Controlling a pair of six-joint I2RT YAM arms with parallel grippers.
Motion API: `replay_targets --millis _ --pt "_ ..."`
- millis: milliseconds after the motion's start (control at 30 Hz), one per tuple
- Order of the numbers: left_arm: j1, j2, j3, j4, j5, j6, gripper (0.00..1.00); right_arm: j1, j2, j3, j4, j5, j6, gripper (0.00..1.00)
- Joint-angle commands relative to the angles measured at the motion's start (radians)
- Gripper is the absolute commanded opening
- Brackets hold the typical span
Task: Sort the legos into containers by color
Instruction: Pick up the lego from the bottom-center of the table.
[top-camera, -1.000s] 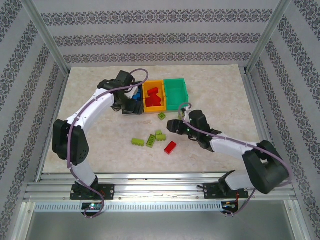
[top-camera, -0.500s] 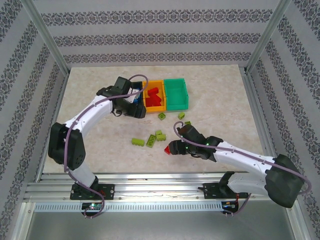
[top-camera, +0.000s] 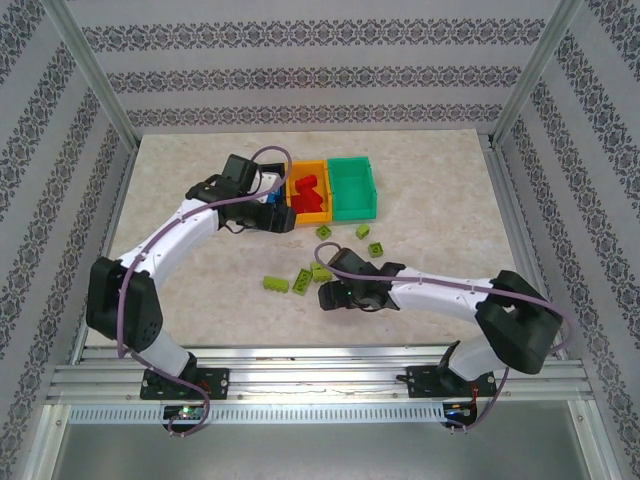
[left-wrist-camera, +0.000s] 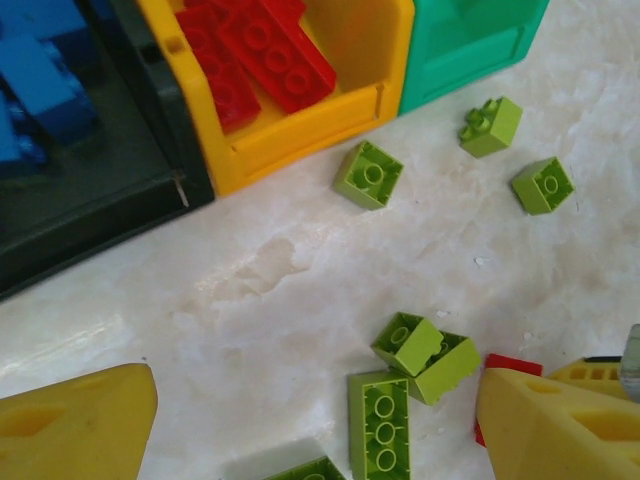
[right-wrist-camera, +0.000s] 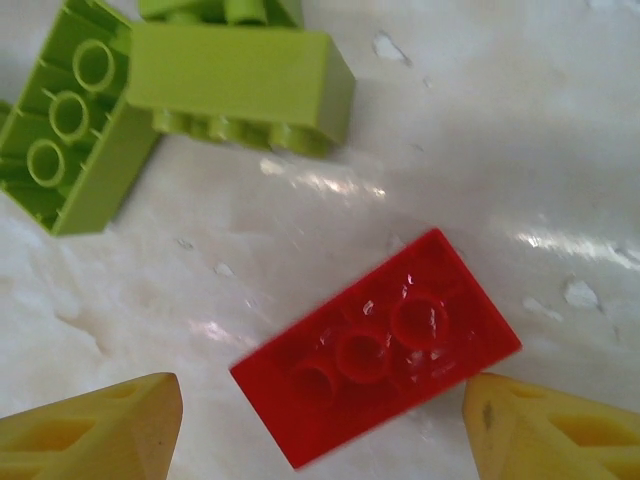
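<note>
The left gripper (left-wrist-camera: 320, 428) hung spread over bare beige worktop (top-camera: 450, 170), before the black plastic bin (left-wrist-camera: 90, 200). The orange-yellow bin (left-wrist-camera: 300, 130) and green bin (left-wrist-camera: 470, 50) adjoined toward the far edge. The right gripper (right-wrist-camera: 320, 430), fingers apart, straddled an upturned red plastic brick (right-wrist-camera: 380, 345) beside lime-green bricks (right-wrist-camera: 240, 75). The right edge lay roomy.

Black bin (left-wrist-camera: 100, 210) holds blue bricks (left-wrist-camera: 40, 70), the adjoining orange-yellow bin (left-wrist-camera: 300, 135) red bricks (left-wrist-camera: 280, 55), with the green bin (left-wrist-camera: 470, 50) alongside. Lime bricks (left-wrist-camera: 368, 174) lie scattered in front; one loose red brick (right-wrist-camera: 375, 345) lies flat, apparently underside up.
</note>
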Motion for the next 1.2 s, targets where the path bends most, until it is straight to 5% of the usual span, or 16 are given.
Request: replay_targets --millis 0,333,667,1167 --pt "-0.024 0.033 0.008 0.005 0.043 -0.012 0.83 0.014 0.047 0.041 -0.028 0.051 -0.003 0.75" --pt "-0.024 -0.021 -0.008 0.014 0.016 -0.002 0.84 0.006 0.106 0.071 -0.092 0.138 -0.055 0.74" --pt "-0.025 0.000 0.007 -0.010 0.009 0.008 0.84 0.000 0.108 0.064 -0.047 0.103 -0.090 0.37" --pt "-0.023 0.011 0.018 -0.022 -0.017 0.017 0.85 -0.030 -0.035 0.051 -0.008 0.139 -0.158 0.32"
